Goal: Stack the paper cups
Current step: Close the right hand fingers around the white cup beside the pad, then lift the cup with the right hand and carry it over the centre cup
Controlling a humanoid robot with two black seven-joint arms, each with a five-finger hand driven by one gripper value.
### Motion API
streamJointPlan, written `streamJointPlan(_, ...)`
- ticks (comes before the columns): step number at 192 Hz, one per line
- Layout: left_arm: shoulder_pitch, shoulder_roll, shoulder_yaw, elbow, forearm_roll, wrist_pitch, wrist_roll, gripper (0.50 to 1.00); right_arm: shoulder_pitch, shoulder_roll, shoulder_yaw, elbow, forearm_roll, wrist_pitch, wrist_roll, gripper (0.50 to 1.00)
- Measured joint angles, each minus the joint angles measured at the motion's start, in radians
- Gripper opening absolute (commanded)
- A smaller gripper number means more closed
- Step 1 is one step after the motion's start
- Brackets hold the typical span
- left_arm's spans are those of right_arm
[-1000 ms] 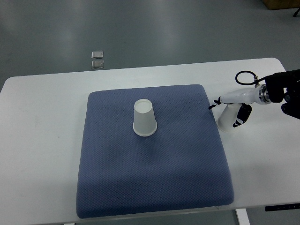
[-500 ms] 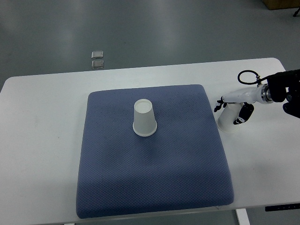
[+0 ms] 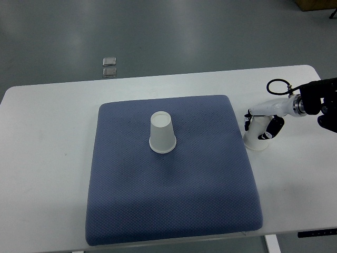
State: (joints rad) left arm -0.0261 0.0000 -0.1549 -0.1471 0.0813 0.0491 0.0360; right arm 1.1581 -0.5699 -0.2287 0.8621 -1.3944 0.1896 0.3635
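- On the blue cushion pad [image 3: 174,174], near its middle, one white paper cup [image 3: 161,133] stands upside down, base up and rim on the fabric.
- At the pad's right edge, on the white surface [image 3: 47,158], a second paper cup [image 3: 255,136] also stands inverted, within the right hand [image 3: 266,122].
- Right hand: arm enters from the right edge; the fingers [image 3: 270,128] are curled around the second cup's wall, gripping it. Lift-off cannot be confirmed.
- Left hand: not visible in the top view.
- Handling judgement: paper cups are very light, thin-walled and easily crushed. Grip the side wall at mid-height with light pressure; the taper can let a cup slip downward.
- Stacking judgement: the held cup must come down squarely over the centre cup, which may tip or slide.
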Motion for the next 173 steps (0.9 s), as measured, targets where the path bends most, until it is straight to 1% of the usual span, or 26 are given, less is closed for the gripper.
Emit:
streamJointPlan(99,0.000,0.000,0.000,0.000,0.000,0.000,0.000,1.000,0.041,-0.006,0.002,0.000,0.002,0.007,0.000,0.629)
streamJointPlan(133,0.000,0.000,0.000,0.000,0.000,0.000,0.000,1.000,0.094,-0.014,0.001,0.008,0.005,0.015,0.000,0.629)
streamJointPlan(173,0.000,0.000,0.000,0.001,0.000,0.000,0.000,1.000,0.174,-0.023,0.001,0.030,0.006,0.048,0.000,0.629)
